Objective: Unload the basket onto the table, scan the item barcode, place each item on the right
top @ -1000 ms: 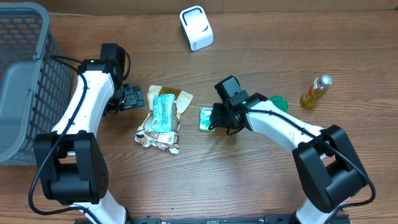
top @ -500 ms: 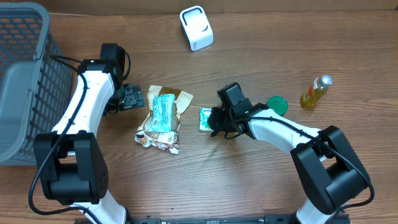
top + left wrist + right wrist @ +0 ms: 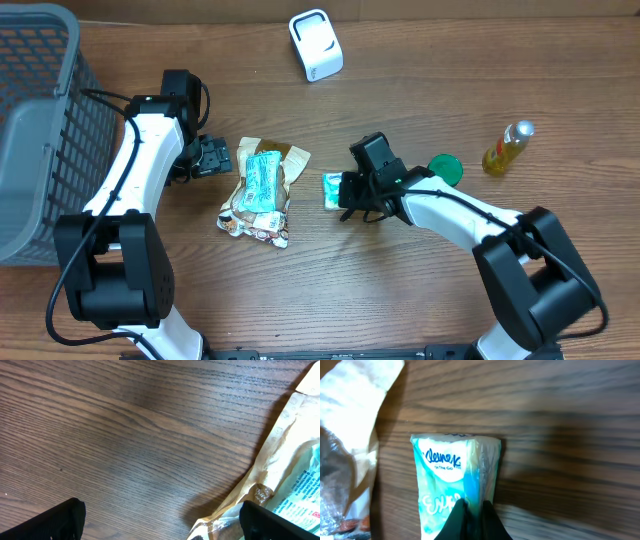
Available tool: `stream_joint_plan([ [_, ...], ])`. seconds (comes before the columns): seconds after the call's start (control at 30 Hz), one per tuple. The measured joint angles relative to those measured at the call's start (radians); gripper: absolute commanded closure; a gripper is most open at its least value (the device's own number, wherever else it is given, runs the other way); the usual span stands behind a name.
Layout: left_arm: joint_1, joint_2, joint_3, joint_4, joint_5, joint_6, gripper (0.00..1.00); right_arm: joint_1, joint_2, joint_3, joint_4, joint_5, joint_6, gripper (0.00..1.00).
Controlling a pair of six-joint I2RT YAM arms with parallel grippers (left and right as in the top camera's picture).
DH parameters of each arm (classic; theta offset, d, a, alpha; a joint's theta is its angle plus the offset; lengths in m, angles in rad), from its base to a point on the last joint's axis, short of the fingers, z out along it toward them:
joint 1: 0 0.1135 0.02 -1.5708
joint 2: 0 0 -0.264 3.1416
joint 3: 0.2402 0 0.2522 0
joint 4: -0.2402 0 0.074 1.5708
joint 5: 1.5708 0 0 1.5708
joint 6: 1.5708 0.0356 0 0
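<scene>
1. Table (image 3: 420,290): wood surface that carries all the items.
2. Basket (image 3: 30,150): stands at the left edge, probably to receive scanned goods.
3. Bags (image 3: 262,190): a loose pile at the centre, apparently waiting their turn.
4. Scanner (image 3: 316,45): the white unit at the far edge is judged to be the reader. It stands well apart from the pack, so a lift and carry will be needed.
5. Left gripper (image 3: 165,525): the jaws stand wide apart and hold nothing. It is parked over bare wood just left of the bags, clear of the working arm.
6. Right gripper (image 3: 472,510): the jaws are pinched together on the wrapper of the pack (image 3: 452,475), at the end nearest the wrist. A thin fold is held, probably to keep the printed faces uncovered.
7. Pack position: it lies flat on the table just right of the bags and extends forward from the fingertips. It does not look lifted yet.
</scene>
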Motion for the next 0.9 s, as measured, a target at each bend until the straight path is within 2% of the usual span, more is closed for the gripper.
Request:
stream_joint_plan([
  [0.3,0.0,0.0,0.0,0.0,0.0,0.0,0.0,0.021,-0.074,0.0,-0.029,0.175,-0.015,0.96],
  [0.9,0.0,0.0,0.0,0.0,0.0,0.0,0.0,0.026,-0.074,0.0,-0.039,0.206,-0.016,0.96],
])
